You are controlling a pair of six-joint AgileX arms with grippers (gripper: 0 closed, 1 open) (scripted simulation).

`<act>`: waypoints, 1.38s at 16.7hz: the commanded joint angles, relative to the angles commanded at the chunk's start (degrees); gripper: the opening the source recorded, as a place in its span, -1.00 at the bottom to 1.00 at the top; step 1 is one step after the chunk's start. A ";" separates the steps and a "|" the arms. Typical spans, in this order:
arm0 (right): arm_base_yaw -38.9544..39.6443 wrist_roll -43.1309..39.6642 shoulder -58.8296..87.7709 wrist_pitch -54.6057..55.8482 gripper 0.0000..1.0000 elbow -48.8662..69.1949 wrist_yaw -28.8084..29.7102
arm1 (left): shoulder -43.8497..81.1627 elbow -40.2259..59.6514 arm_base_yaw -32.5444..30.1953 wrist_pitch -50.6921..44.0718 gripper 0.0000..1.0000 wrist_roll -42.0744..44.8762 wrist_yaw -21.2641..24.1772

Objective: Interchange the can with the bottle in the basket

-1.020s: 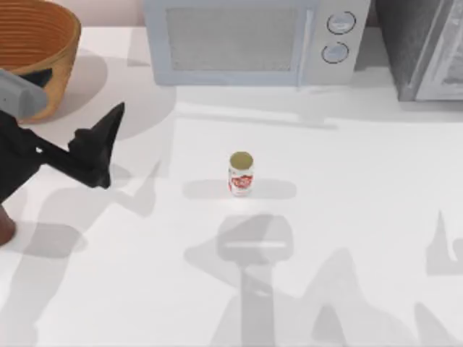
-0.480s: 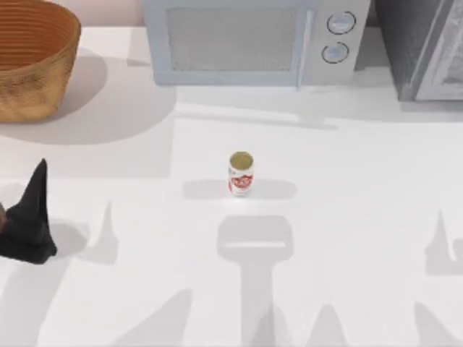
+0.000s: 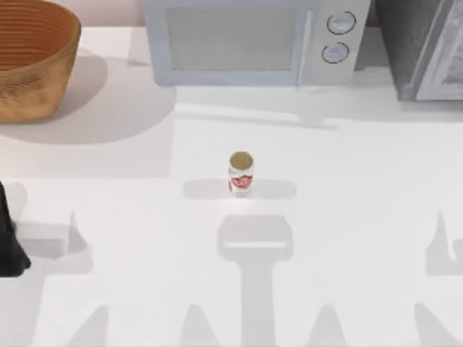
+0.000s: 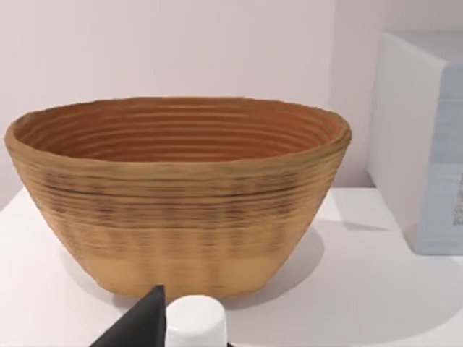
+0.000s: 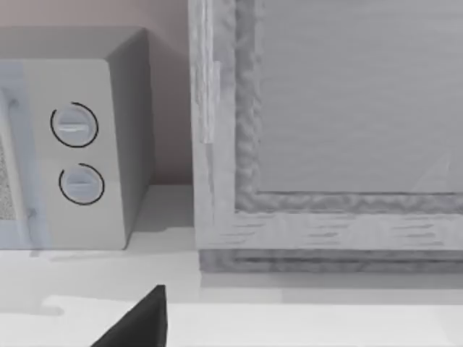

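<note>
Right now the can (image 3: pixel 241 173) stands upright in front of the microwave (image 3: pixel 249 40), well apart from the basket (image 3: pixel 32 61). My left gripper (image 3: pixel 9 246) sits nearer the basket; I cannot tell its grip. Can lies to its right.

The top view looks down at a slant on the bench (image 3: pixel 145 238), the left wrist view faces the basket (image 4: pixel 181 195) from low and close, perhaps level with its rim, and the right wrist view faces the microwave (image 5: pixel 72 144), shared with the top view.
</note>
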 joint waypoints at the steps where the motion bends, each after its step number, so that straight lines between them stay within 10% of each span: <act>1: 0.00 0.00 0.00 0.00 1.00 0.00 0.00 | 0.00 0.00 0.00 0.00 1.00 0.00 0.00; 11: 0.00 0.00 0.00 0.00 1.00 0.00 0.00 | 11.11 -1.60 2.63 8.53 1.00 0.76 1.86; 23: 0.00 0.00 0.00 0.00 1.00 0.00 0.00 | 61.71 -4.16 13.38 56.93 1.00 4.01 14.12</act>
